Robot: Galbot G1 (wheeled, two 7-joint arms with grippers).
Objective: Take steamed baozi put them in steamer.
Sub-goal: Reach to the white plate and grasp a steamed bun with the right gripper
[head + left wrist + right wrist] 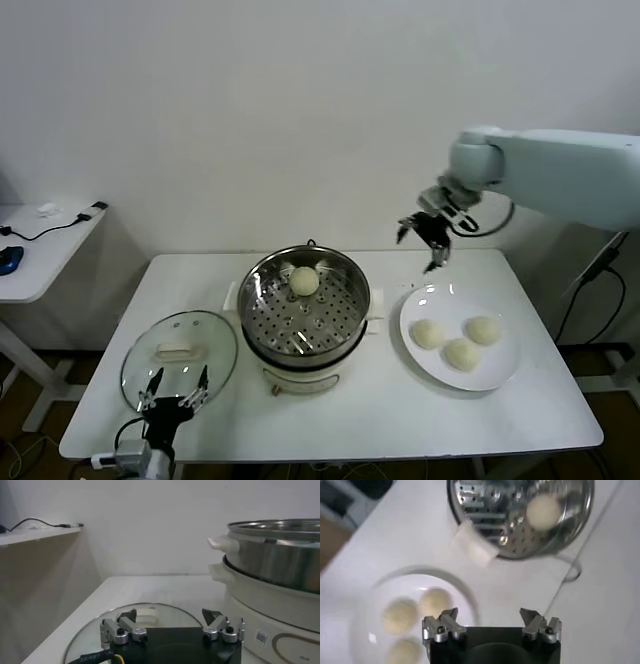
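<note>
My right gripper [432, 240] hangs with empty fingers spread above the plate [505, 372], ready for the next baozi [428, 333]; left gripper [175, 389] waits, open, over the lid [215, 340].

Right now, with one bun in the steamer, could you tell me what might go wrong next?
Three cream-white round baozi lie touching on the flat white plate, so the open right gripper, hanging above the plate's far edge, may nudge a neighbour while picking. The shiny steel steamer's raised rim could also catch a low-carried bun.
</note>
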